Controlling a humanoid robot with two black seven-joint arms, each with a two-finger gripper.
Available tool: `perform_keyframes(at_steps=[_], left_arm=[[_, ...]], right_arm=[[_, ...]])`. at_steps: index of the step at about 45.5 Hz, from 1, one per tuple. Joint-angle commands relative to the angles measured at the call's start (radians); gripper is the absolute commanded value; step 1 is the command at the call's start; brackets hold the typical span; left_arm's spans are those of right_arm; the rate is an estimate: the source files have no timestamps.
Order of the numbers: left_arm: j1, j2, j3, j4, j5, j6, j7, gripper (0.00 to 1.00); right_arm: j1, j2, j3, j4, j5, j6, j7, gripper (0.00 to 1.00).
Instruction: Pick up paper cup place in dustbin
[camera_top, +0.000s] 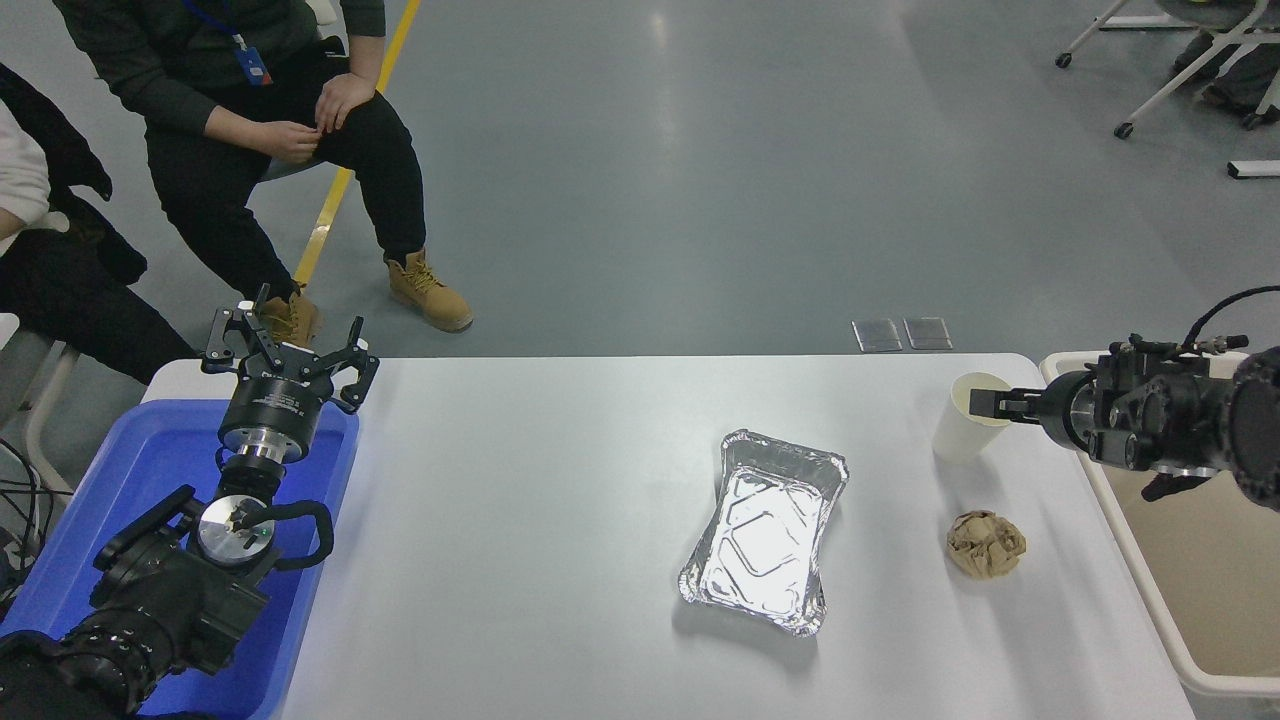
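On the white tabletop (550, 480) we see a crinkled silver foil tray (765, 532), a white tapered paper cup (962, 432) and a crumpled brown paper ball (986, 544), all toward the frame's right.

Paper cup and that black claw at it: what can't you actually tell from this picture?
- Head view: whether the right gripper grips the paper cup; its tips overlap the cup's mouth.
- Most of the dustbin: hidden by the right arm, cut off by the right edge.
- Blue tray: partly covered by the parked left gripper.
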Motion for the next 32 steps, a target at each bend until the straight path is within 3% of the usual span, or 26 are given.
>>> perform_keyframes(at_steps=[1,17,26,32], left_arm=[[0.0,0.0,0.001,0.001,0.0,0.0,0.0,0.99],[0.0,0.0,0.0,-0.001,0.0,0.0,0.0,0.99],[0.0,0.0,0.0,-0.001,0.0,0.0,0.0,0.99],[0.0,0.0,0.0,0.001,0.0,0.0,0.0,0.99]], right_arm=[[-0.04,0.004,0.031,-0.019,0.017,-0.04,-0.003,0.98],[-0.066,0.02,0.032,-0.032,0.015,-0.054,-0.002,0.86],[-0.069,0.02,0.036,-0.032,0.014,-0.052,-0.002,0.68],[-0.071,0.023,0.036,-0.029,0.008,-0.049,0.0,0.45]])
